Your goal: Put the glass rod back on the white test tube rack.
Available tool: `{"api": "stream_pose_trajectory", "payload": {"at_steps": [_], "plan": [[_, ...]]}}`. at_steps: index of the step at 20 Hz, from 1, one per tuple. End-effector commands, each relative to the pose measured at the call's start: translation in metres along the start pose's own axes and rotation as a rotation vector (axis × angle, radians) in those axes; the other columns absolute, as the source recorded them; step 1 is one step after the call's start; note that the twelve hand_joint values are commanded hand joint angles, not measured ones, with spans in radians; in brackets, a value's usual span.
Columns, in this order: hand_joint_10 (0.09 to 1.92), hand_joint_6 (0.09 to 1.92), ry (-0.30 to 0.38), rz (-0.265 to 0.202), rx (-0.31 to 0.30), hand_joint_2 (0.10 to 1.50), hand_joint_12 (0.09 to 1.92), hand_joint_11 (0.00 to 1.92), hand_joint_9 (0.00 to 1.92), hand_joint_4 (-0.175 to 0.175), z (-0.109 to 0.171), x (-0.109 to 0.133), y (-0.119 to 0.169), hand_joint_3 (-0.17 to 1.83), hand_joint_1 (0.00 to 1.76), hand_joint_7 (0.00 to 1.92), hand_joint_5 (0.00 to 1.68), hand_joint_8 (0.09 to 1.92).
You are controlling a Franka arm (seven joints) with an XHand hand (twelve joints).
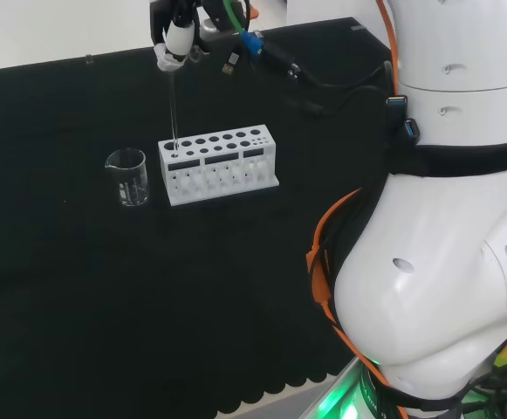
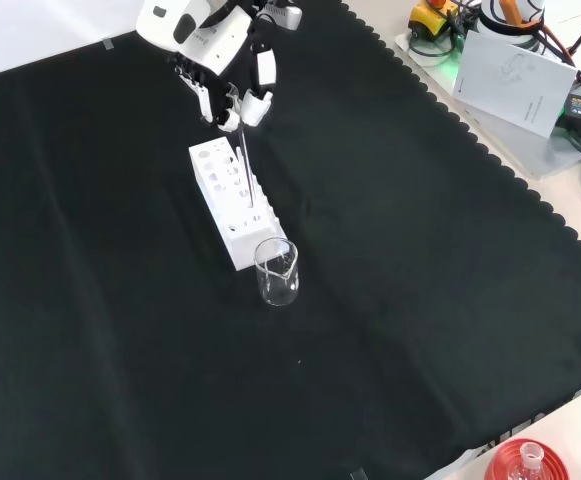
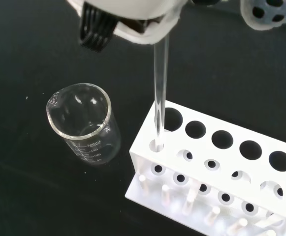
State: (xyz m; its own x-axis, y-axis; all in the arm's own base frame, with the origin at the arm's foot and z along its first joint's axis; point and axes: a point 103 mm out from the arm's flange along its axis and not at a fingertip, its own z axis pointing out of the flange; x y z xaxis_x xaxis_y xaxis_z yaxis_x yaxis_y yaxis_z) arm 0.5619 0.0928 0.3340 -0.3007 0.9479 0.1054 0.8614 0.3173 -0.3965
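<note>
While the arm reaches out over the black cloth, this is how things stand:

Robot hand: the robot hand (image 1: pixel 176 39) hangs above the rack's end, its fingers (image 2: pixel 263 70) curled in and pinching the top of the glass rod.

Glass rod: the glass rod (image 1: pixel 173 105) hangs nearly upright from the fingers. In the wrist view its lower end (image 3: pixel 158 113) sits in a small hole at the corner of the rack, on the end nearest the beaker.

White test tube rack: the white test tube rack (image 1: pixel 222 166) stands on the counter (image 1: pixel 105 297), with a row of large round holes along the top and smaller holes in a row beside them. White pegs (image 3: pixel 165 196) stick up from its base plate. The other holes I can see look empty.

Beaker: a clear glass beaker (image 1: pixel 127 177) stands upright just beside the rack's end, to the left of it in the head view and nearer the camera in the front view (image 2: pixel 277 272). It is not touching the rack, and its spout points away from the rack.

Arm: the big white links (image 1: pixel 445 218) rise at the right of the head view.
</note>
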Motion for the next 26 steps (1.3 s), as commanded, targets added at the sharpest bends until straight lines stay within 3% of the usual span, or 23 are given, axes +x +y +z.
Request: {"api": "stream_pose_trajectory", "payload": {"at_steps": [1,26], "plan": [[0.09,0.93,-0.003,-0.002,0.009,0.74,0.78,1.55,1.73,-0.175,0.004,0.001,0.007,0.64,1.17,1.47,1.11,0.45],[0.09,0.93,-0.009,-0.034,0.061,0.74,0.78,1.55,1.73,-0.175,0.035,-0.008,0.034,0.64,1.17,1.47,1.11,0.46]]}}
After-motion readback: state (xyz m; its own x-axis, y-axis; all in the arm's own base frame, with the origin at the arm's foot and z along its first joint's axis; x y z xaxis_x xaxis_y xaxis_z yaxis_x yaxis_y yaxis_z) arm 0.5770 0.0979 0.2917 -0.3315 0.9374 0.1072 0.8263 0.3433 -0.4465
